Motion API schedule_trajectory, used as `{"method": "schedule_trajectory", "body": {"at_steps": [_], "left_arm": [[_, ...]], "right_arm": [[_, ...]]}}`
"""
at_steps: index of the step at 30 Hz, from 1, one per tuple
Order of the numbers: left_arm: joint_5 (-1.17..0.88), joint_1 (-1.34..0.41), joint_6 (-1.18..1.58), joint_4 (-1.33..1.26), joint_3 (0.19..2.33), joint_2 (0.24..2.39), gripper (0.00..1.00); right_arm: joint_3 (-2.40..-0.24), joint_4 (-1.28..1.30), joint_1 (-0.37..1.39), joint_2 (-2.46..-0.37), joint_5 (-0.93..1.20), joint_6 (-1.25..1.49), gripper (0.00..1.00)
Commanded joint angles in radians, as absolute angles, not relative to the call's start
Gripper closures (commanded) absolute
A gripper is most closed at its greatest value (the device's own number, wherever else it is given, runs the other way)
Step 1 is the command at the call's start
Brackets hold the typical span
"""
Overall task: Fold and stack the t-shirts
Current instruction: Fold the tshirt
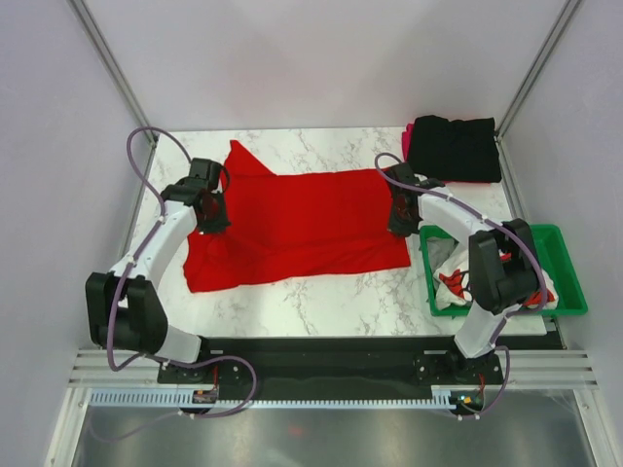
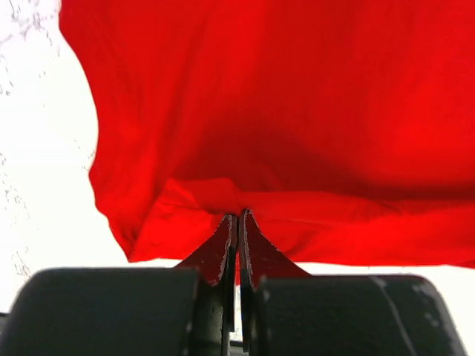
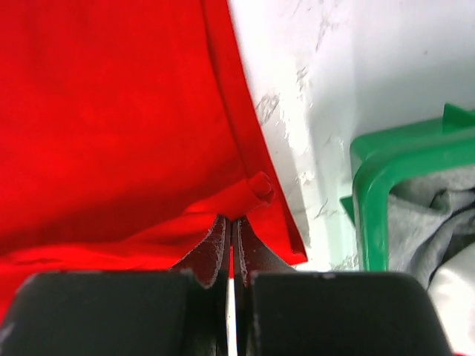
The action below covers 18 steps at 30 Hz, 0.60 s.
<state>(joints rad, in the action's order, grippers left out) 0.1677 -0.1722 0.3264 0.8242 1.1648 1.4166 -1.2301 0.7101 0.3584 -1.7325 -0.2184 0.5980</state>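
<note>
black tee (image 1: 453,148) folded at the far corner, red tee (image 1: 302,219) mostly spread with left gripper (image 2: 238,216) and right gripper (image 3: 230,221) clenched on its edges, white ones (image 1: 446,280) waiting in the crate (image 1: 568,261).

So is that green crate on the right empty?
No, the green crate holds crumpled white cloth with red print on it.

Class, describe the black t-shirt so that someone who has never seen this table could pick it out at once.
Look at the marble table, then its far right corner. A folded black t-shirt lies there on a pink t-shirt. It is the only dark garment: the red t-shirt is spread out mid-table, the white ones crumpled in the green crate.
</note>
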Motion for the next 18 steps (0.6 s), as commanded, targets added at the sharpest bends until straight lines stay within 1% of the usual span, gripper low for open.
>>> {"method": "schedule_trajectory", "body": {"at_steps": [1,6,10,12,18], "left_arm": [[0.147,-0.146,0.242,0.764,1.250,1.457,0.98],[0.155,-0.133,0.213,0.767,1.344,1.545,0.98],[0.201,-0.132,0.198,0.784,1.408,1.603,0.98],[0.231,-0.130,0.196,0.790,1.423,1.615,0.98],[0.213,-0.121,0.195,0.793,1.450,1.655,0.98]], "right_arm": [[-1.299,0.673,0.330,-1.775,-0.236,0.560,1.00],[-1.328,0.661,0.321,-1.825,-0.216,0.542,1.00],[-1.333,0.655,0.314,-1.858,-0.215,0.538,1.00],[-1.333,0.653,0.307,-1.859,-0.218,0.535,1.00],[-1.379,0.655,0.296,-1.862,-0.207,0.523,1.00]]}}
